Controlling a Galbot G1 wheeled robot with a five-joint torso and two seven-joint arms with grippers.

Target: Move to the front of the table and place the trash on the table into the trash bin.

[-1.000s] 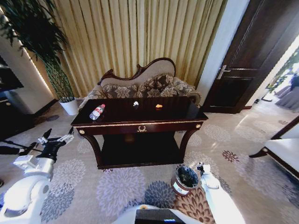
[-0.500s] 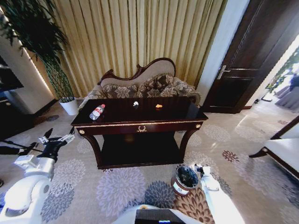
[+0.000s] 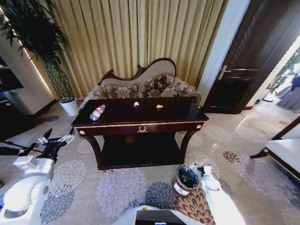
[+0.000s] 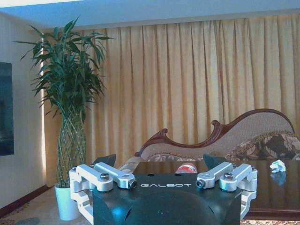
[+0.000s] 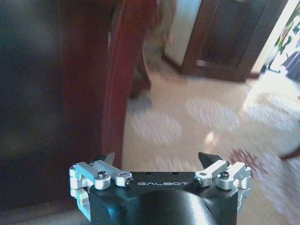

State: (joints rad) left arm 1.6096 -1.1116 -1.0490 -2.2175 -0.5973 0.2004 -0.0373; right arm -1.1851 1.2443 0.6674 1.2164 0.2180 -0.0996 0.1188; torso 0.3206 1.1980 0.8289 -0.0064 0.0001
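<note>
The dark glossy table stands ahead of me, in front of the sofa. On its top lie a clear bottle with a red cap at the left end, a white crumpled scrap and a small orange scrap near the middle. The round dark trash bin sits on the carpet by the table's right leg. My left gripper hovers open, low and left of the table, facing the bottle and the white scrap. My right gripper is open beside the bin, near a table leg.
A white plant pot with a tall plant stands at the back left. A patterned sofa sits behind the table, with a dark door at the right. A white seat juts in at the right edge. Open carpet lies around the table.
Left gripper has stayed still. The right gripper has shifted a little beside the bin. Table, trash and bin hold their places in the view.
</note>
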